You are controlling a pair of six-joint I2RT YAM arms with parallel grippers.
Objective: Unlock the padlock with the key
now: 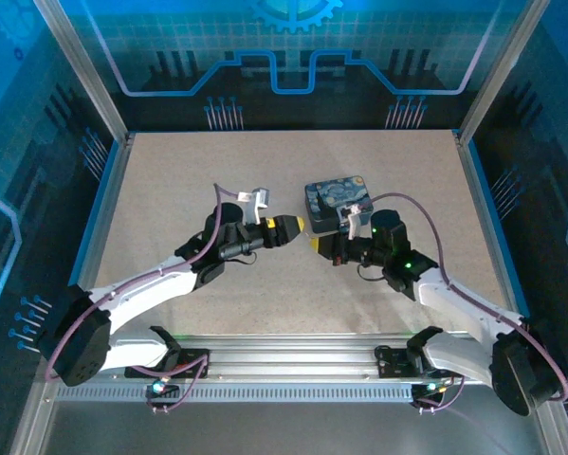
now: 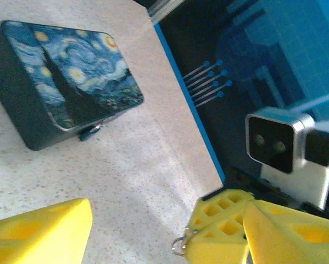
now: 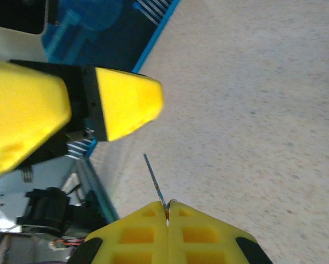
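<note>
key (image 3: 153, 177): thin grey sliver | right gripper (image 3: 167, 207) clamped on it, beside tin box (image 2: 71, 82) | left gripper (image 1: 299, 226) spread wide

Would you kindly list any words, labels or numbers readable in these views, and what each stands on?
None are readable. The tin box bears only a starry-night print, and the blue backdrop shows a gear and circuit lines, without lettering.
</note>
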